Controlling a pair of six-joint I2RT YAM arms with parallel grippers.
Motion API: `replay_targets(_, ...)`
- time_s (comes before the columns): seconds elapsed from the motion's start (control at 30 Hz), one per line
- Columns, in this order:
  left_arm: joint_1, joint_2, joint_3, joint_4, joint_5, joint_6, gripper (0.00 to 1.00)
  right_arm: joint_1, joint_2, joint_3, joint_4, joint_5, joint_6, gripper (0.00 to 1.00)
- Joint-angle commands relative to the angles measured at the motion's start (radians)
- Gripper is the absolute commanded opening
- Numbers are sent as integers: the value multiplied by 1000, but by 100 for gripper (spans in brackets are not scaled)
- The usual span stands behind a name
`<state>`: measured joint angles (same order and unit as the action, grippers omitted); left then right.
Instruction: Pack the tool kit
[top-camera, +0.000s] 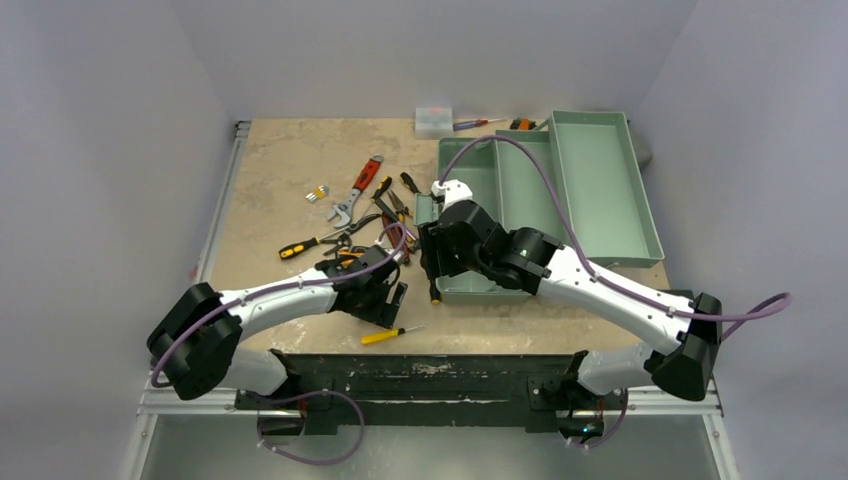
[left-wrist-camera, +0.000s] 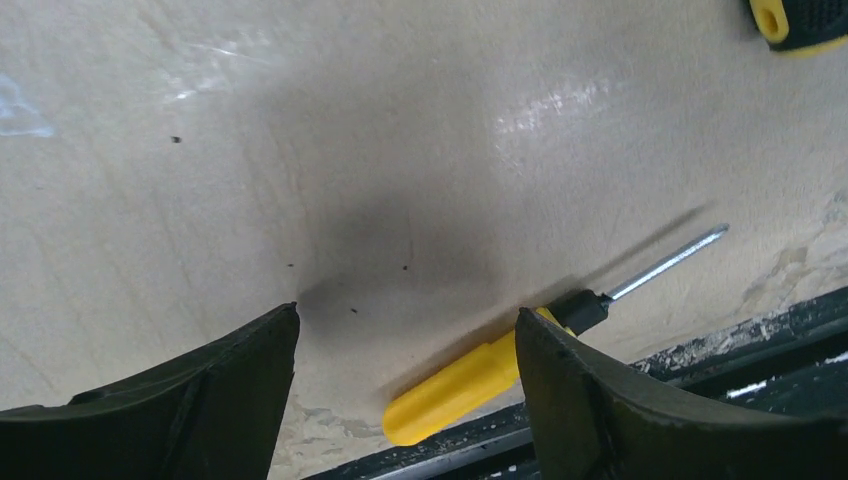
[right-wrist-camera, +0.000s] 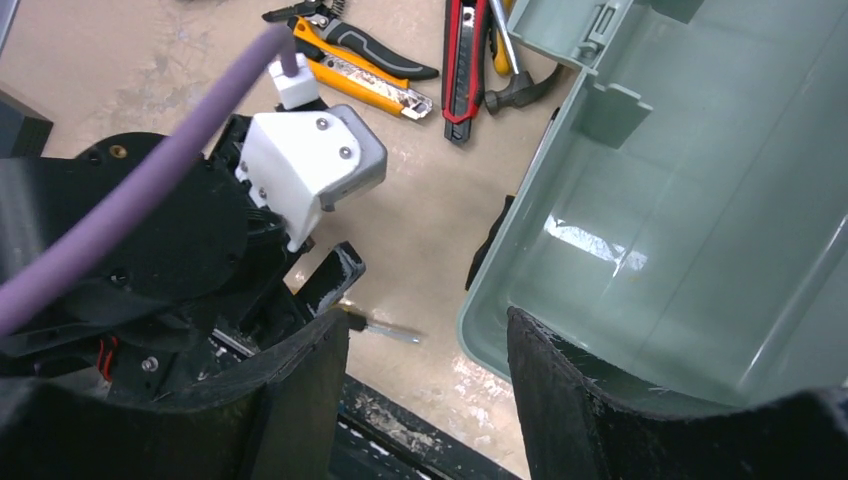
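Yellow screwdriver (left-wrist-camera: 460, 385) lies under 1 finger (left-wrist-camera: 620, 410) of wide-open left gripper (left-wrist-camera: 408, 312); right gripper (right-wrist-camera: 428, 318) part open.

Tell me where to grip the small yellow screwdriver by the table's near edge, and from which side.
Grip the yellow screwdriver across the middle of its thick handle, coming straight down from above. It lies flat on the table, and its thin shaft gives little to pinch. The open left gripper hangs nearly over it.

Yellow screwdriver (left-wrist-camera: 455, 388) mid-part hidden behind finger of L end effector (left-wrist-camera: 407, 312); toolbox (top-camera: 490, 190) front corner under R arm (top-camera: 600, 285).
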<state>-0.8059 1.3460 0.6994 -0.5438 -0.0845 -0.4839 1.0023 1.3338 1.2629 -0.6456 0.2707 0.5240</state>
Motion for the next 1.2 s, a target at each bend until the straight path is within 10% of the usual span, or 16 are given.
replay_targets(0.0, -33, 21, 41, -27, 80, 37, 76, 1, -57, -16, 18, 11, 3, 58)
replay_targets(0.5, -15, -329, 14, -139, -191, -171, 84, 121, -34, -132, 79, -180, -100, 54)
replay_targets(0.77, 269, -566, -99, -129, -14, -293, 84, 358, 240, -88, 129, -82, -191, 43)
replay_targets(1.17, 520, -662, -31, -224, 80, -352, 89, 392, 401, -24, 153, 39, -81, 41)
